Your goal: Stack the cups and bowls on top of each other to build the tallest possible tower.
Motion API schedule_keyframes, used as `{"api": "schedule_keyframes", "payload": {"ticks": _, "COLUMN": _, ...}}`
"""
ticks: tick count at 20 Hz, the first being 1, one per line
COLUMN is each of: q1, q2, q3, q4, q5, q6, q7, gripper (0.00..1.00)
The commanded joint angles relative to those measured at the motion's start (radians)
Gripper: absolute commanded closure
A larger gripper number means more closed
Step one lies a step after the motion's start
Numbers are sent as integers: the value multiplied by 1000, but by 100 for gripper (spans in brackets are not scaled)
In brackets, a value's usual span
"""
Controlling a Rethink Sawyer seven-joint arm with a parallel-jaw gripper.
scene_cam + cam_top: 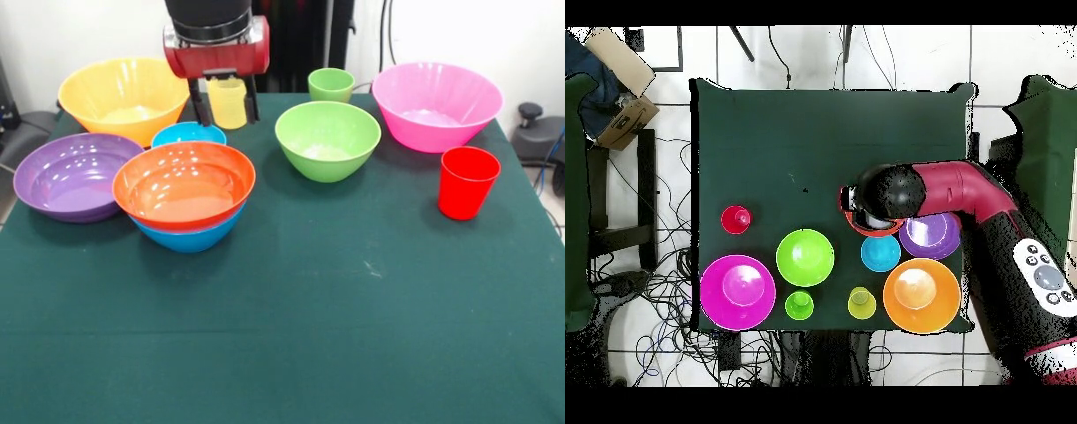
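The red-orange bowl (184,184) sits nested in the big blue bowl (188,237), a two-bowl tower. My gripper (229,120) hangs open and empty high above the table. In the overhead view the arm's head (887,193) covers most of this stack, leaving only the red-orange bowl's rim (846,211) showing. The yellow cup (228,102) shows between my fingers but stands on the table behind them, apart from the arm (861,302). Standing singly are the purple bowl (72,176), small blue bowl (187,135), yellow-orange bowl (123,97), green bowl (327,140), pink bowl (436,104), green cup (331,85) and red cup (467,182).
A dark green cloth (291,336) covers the table, and its near half carries nothing. Off the table, cardboard boxes (620,90) lie on a chair at one side and cables (655,300) run over the floor.
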Motion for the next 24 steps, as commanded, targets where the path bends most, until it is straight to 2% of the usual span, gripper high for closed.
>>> {"api": "schedule_keyframes", "payload": {"ticks": 1, "q1": 71, "q2": -46, "q3": 31, "q4": -171, "q5": 32, "q6": 260, "q7": -238, "gripper": 0}}
{"api": "schedule_keyframes", "payload": {"ticks": 9, "q1": 99, "q2": -89, "q3": 75, "q4": -317, "q5": 65, "q6": 486, "q7": -302, "gripper": 0}}
{"api": "schedule_keyframes", "payload": {"ticks": 14, "q1": 110, "q2": -85, "q3": 91, "q4": -395, "q5": 56, "q6": 572, "q7": -329, "gripper": 0}}
{"api": "schedule_keyframes", "payload": {"ticks": 24, "q1": 100, "q2": -106, "q3": 112, "q4": -301, "q5": 58, "q6": 476, "q7": -271, "gripper": 0}}
